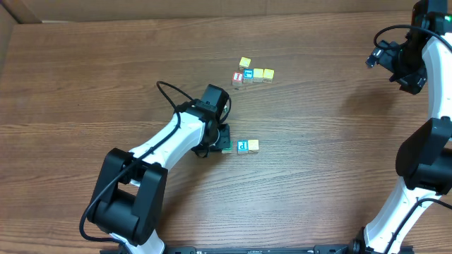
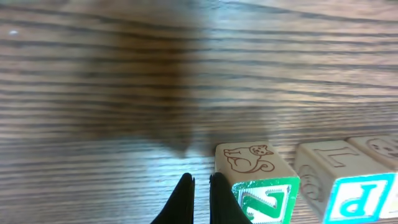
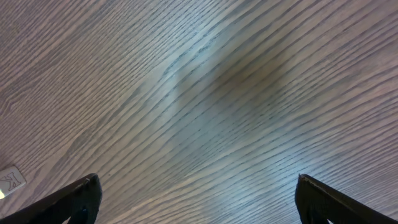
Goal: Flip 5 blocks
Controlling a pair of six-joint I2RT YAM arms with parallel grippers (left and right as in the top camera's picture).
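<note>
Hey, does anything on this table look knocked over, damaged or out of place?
Nothing stands out. The green Z block and teal P block sit flat in a row; the farther block cluster looks undamaged.

Surface: I see a dark brown wood-grain table (image 1: 85,77) filling the overhead view | Far edge: pale tan strip (image 1: 141,7) beyond it, material undetermined | Light: even, soft-edged shadows, mild sheen on the grain in both wrist views
</note>
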